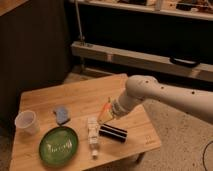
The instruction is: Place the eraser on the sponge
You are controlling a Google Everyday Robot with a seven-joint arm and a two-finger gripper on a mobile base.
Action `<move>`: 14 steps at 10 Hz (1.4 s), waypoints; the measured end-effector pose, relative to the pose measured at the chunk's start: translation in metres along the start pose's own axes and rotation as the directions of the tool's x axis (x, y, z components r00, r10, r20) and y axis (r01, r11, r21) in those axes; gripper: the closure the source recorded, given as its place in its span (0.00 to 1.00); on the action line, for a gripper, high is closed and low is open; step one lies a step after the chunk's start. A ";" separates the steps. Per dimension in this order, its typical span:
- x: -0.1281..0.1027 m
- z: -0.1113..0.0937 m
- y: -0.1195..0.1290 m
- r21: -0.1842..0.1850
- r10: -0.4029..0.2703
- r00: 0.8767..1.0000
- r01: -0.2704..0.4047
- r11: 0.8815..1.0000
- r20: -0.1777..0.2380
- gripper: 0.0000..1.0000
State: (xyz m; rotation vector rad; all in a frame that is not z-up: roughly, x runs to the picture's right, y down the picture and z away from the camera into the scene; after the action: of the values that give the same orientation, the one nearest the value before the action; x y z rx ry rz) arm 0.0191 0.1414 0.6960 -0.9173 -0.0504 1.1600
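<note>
Claw (106, 118) partly open and empty, high above the eraser (113, 133), sponge (62, 115) well apart.

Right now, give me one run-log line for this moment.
gripper open, high above bottle and eraser | eraser on table, not held | sponge bare, near cup
</note>
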 end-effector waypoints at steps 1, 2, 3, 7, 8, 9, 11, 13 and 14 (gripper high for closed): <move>0.000 0.001 0.001 0.000 -0.001 1.000 0.001 1.000 -0.001 0.35; 0.000 0.001 0.001 0.000 -0.001 1.000 0.001 1.000 -0.001 0.35; 0.000 0.001 0.001 0.000 -0.001 1.000 0.001 1.000 -0.001 0.35; 0.018 0.016 -0.012 -0.041 -0.061 0.998 0.062 0.997 0.023 0.35; 0.019 0.019 -0.013 -0.036 -0.079 0.997 0.080 0.996 0.016 0.35; 0.021 0.022 -0.013 -0.010 -0.102 0.995 0.102 0.995 -0.013 0.35; 0.024 0.032 -0.012 0.106 -0.155 0.984 0.164 0.981 -0.085 0.35; 0.032 0.044 -0.018 0.163 -0.158 0.981 0.175 0.971 -0.112 0.35; 0.039 0.049 -0.023 0.173 -0.146 0.982 0.165 0.971 -0.117 0.35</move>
State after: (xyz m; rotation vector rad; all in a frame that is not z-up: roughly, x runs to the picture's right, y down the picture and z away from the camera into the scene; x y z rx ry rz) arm 0.0305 0.1997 0.7273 -0.7950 0.0670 0.9533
